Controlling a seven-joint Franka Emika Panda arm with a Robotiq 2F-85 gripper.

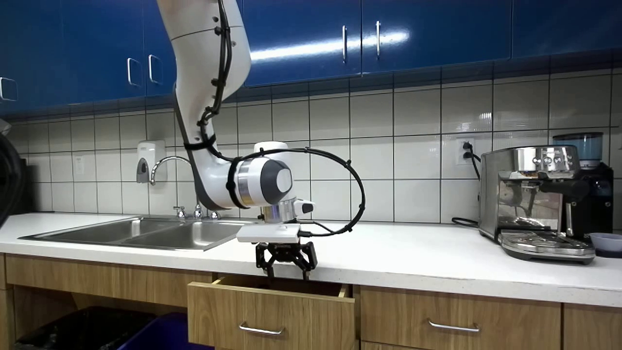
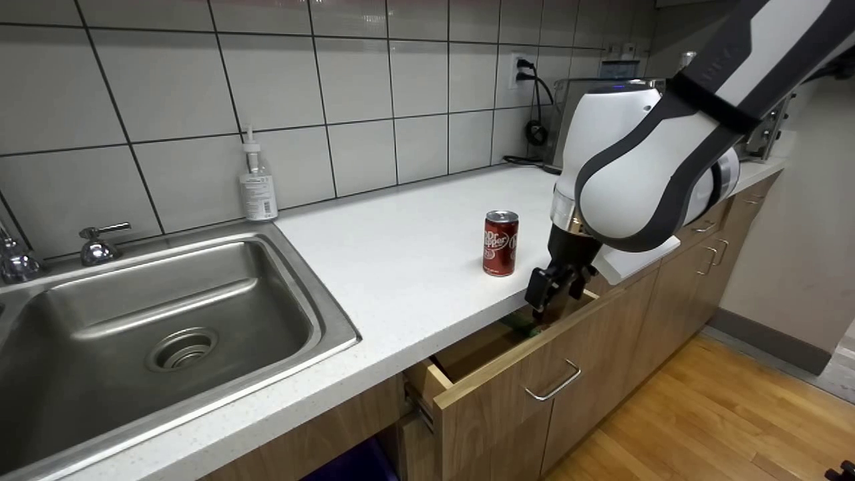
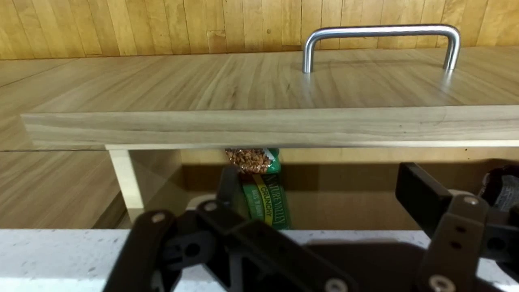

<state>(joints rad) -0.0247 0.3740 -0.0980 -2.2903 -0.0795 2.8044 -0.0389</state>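
My gripper [image 3: 320,182] is open with nothing between its fingers. In both exterior views, it points down at an open wooden drawer [image 1: 272,316] [image 2: 494,407], with its fingertips at about the drawer's opening [image 1: 287,276]. In the wrist view, a green Nature Valley Crunchy bar packet [image 3: 267,198] lies in the drawer, near and partly behind the left finger. A green patch [image 2: 521,325] shows in the drawer in an exterior view. A dark wrapped item [image 3: 502,186] is at the drawer's right side in the wrist view, partly cut off.
A red Dr Pepper can [image 2: 500,244] stands upright on the white counter [image 2: 401,267] near the gripper. The counter edge overhangs the drawer. A metal sink [image 1: 209,233], a soap bottle [image 2: 259,187] and an espresso machine [image 1: 529,194] are around. The drawer has a metal handle [image 1: 261,331].
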